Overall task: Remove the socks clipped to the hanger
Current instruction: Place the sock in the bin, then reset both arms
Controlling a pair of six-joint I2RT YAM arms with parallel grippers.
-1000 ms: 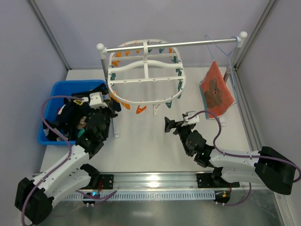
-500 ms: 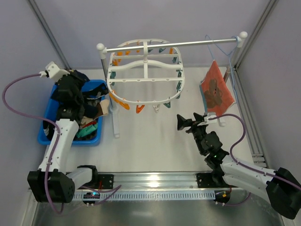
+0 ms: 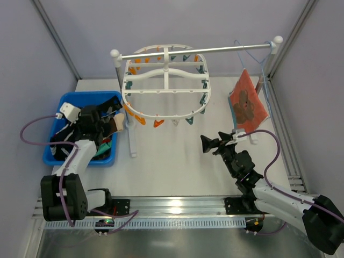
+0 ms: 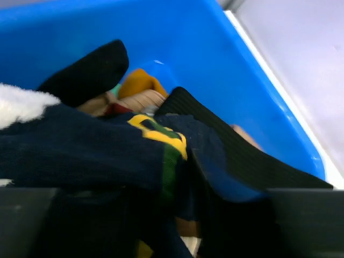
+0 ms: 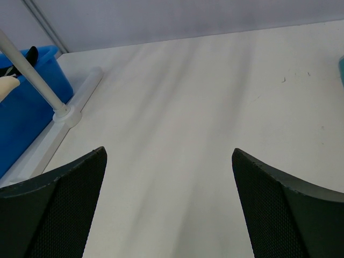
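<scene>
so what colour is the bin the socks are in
Bright blue. The bin shows best in the left wrist view, with the socks piled inside.

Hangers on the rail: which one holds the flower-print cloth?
The thin blue wire hanger at the rail's right end; the other, the white oval hanger, has orange and teal clips.

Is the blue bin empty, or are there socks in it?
It has socks in it. The blue bin holds a heap of socks, mostly dark, with some yellow and beige showing.
</scene>
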